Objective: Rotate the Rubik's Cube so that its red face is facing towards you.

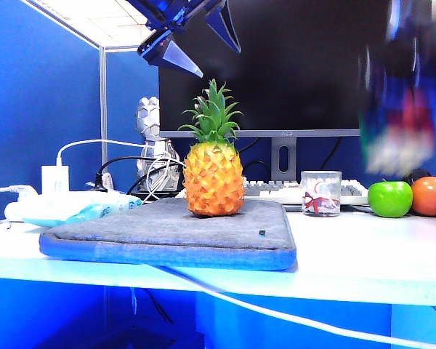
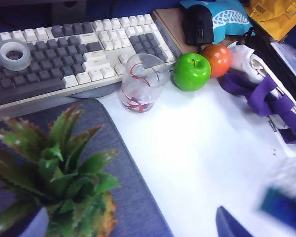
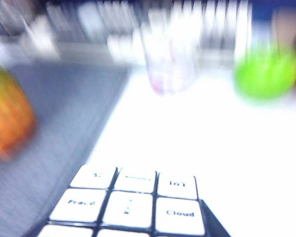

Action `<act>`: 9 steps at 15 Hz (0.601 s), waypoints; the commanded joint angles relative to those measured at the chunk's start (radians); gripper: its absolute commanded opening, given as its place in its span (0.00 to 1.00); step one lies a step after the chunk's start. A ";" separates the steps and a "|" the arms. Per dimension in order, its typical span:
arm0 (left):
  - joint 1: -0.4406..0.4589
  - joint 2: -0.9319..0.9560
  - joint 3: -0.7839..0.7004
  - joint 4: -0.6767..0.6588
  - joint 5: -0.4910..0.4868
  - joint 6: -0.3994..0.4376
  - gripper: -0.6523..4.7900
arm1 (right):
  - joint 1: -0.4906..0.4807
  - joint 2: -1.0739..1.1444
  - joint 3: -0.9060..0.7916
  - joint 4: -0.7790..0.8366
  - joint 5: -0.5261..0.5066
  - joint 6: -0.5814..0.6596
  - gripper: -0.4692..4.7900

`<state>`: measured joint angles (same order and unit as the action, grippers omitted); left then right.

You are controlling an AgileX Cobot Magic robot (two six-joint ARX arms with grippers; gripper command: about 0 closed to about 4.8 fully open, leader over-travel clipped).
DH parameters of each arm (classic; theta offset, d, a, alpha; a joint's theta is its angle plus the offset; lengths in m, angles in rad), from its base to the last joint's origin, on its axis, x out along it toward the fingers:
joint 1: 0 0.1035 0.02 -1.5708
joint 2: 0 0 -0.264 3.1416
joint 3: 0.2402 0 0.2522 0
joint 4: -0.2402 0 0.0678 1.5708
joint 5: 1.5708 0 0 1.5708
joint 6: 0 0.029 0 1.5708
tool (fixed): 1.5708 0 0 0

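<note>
Right pincer blurred; wrist shows Rubik's Cube gripped; left pincer agape.

The left gripper hangs above the pineapple, which stands on the pad. Right of its jaws sit the glass, apple and tomato, before the keyboard. The Rubik's Cube sits between the right gripper's jaws, above the table.

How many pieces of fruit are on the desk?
3: a pineapple on the grey mat, and a green apple beside an orange-red fruit at the desk's right end. More may be hidden.
</note>
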<state>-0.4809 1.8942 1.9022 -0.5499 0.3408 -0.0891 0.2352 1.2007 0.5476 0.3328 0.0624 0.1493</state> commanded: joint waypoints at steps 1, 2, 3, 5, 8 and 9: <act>-0.001 -0.007 0.003 0.013 0.031 -0.024 1.00 | 0.002 0.190 0.000 0.388 0.006 0.008 0.09; -0.001 -0.007 0.003 0.011 0.039 -0.024 1.00 | 0.002 0.248 0.000 0.441 0.007 0.006 0.09; -0.001 -0.007 0.003 0.007 0.045 -0.024 1.00 | 0.002 0.322 0.000 0.492 0.010 0.003 0.09; -0.001 -0.007 0.002 -0.005 0.049 -0.022 1.00 | 0.002 0.446 0.000 0.554 0.010 -0.010 0.09; -0.001 -0.007 0.000 -0.041 0.063 0.006 1.00 | 0.001 0.521 0.008 0.623 0.011 -0.027 0.09; -0.001 -0.007 0.000 -0.045 0.065 0.007 1.00 | -0.011 0.541 0.014 0.620 0.006 -0.033 0.09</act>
<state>-0.4812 1.8942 1.9011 -0.5961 0.3935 -0.0925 0.2348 1.7309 0.5529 0.9104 0.0681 0.1287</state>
